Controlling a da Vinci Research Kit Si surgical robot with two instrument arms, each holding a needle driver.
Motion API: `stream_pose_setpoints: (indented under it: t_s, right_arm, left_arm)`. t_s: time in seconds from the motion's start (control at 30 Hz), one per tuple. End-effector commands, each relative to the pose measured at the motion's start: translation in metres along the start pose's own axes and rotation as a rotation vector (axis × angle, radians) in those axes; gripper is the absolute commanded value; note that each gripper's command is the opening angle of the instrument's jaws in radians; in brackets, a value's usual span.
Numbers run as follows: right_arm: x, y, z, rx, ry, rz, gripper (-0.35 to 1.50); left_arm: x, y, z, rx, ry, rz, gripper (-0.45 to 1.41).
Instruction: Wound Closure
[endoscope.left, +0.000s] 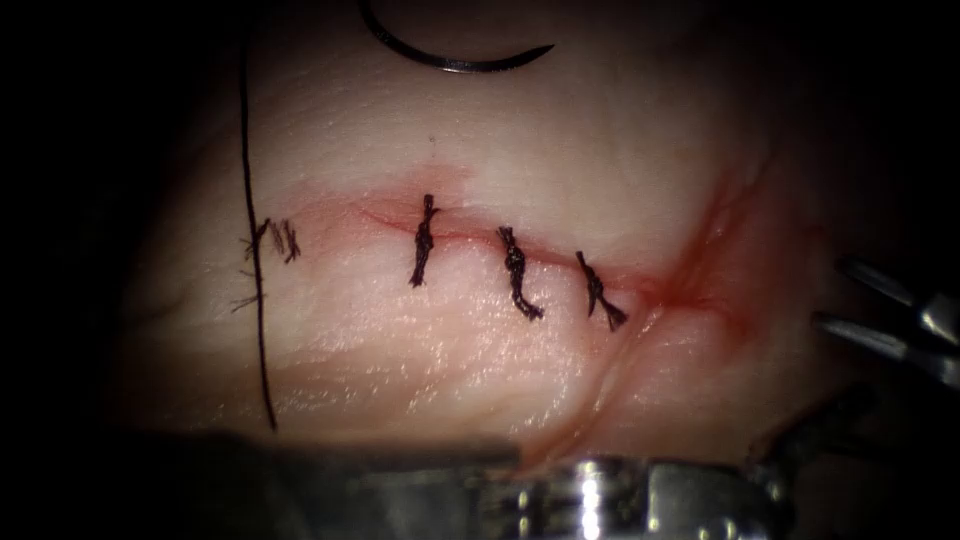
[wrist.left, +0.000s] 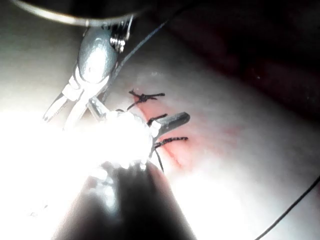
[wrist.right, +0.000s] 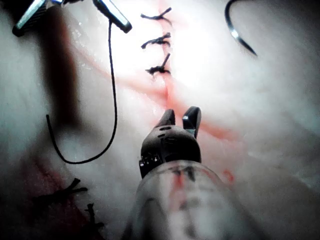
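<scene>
The pale tissue (endoscope.left: 560, 140) carries a reddish cut with three dark knotted stitches (endoscope.left: 518, 272) across it. Beyond the cut, the curved needle (endoscope.left: 450, 58) lies free on the tissue surface, held by neither tool; I see it again in the right wrist view (wrist.right: 239, 35). A long thread (endoscope.left: 252, 260) runs down the tissue left of the cut. At the right edge my right tool (endoscope.left: 828, 292) is open and holds nothing, its jaws (wrist.right: 180, 114) pointing at the cut's right end. My left tool (wrist.right: 72, 12) has its jaws spread wide and empty, with thread (wrist.right: 114, 100) hanging beside one of them.
Short cut ends of thread (endoscope.left: 280, 240) lie at the left end of the cut. Red fluid (endoscope.left: 700, 280) stains the tissue at the cut's right end. The left tool's metal wrist (endoscope.left: 600, 495) crosses the near edge of the endoscope view.
</scene>
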Motion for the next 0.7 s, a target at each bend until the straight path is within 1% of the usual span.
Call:
stream_pose_setpoints:
  t_s: [0.03,0.07,0.1,0.2,0.23,0.33,0.37,0.43,0.47,0.5,0.53,0.57,0.63,0.7]
  right_arm:
    - [0.0001,0.0003,0.0008,0.002,0.008,0.002,0.39]
    - [0.0001,0.0005,0.0008,0.003,0.008,0.004,0.39]
    - [0.0001,0.0008,0.0008,0.003,0.007,0.007,0.39]
    - [0.0,0.001,0.0008,0.004,0.007,0.007,0.46]
    - [0.0001,0.0008,0.0008,0.004,0.008,0.007,0.49]
    - [0.0002,0.0007,0.0008,0.007,0.008,0.006,0.51]
    - [0.0003,0.0007,0.0007,0.012,0.005,0.005,0.51]
    - [0.0002,0.0007,0.0007,0.016,0.006,0.005,0.51]
    - [0.0002,0.0007,0.0007,0.016,0.006,0.005,0.51]
    - [0.0002,0.0007,0.0007,0.016,0.006,0.005,0.51]
    - [0.0002,0.0006,0.0007,0.017,0.007,0.004,0.51]
    - [0.0002,0.0006,0.0006,0.017,0.008,0.004,0.51]
    - [0.0002,0.0006,0.0005,0.018,0.009,0.003,0.51]
    - [0.0001,0.0006,0.0003,0.02,0.01,0.003,0.51]
  left_arm:
    - [-0.0001,-0.0005,-0.0005,0.014,-0.008,0.014,1.4]
    - [-0.0001,-0.0007,-0.0018,0.034,-0.021,0.035,1.4]
    - [-0.0003,-0.0014,-0.0039,0.051,-0.037,0.047,1.4]
    - [-0.0012,-0.0029,-0.0071,0.088,-0.066,0.048,1.36]
    - [-0.0024,-0.0037,-0.0088,0.118,-0.091,0.043,1.28]
    - [-0.0047,-0.0046,-0.0106,0.141,-0.125,0.042,1.26]
    - [-0.0063,-0.0054,-0.0115,0.167,-0.145,0.041,1.2]
    - [-0.0081,-0.0063,-0.0116,0.184,-0.158,0.041,1.18]
    - [-0.0089,-0.0066,-0.0115,0.171,-0.15,0.044,1.18]
    - [-0.01,-0.0067,-0.011,0.139,-0.132,0.052,1.15]
    - [-0.0114,-0.0064,-0.0099,0.079,-0.097,0.069,1.11]
    - [-0.0121,-0.0061,-0.0091,0.047,-0.078,0.078,1.08]
    - [-0.0131,-0.0053,-0.0072,-0.019,-0.046,0.104,1.08]
    - [-0.0138,-0.0043,-0.0053,-0.065,-0.045,0.104,1.06]
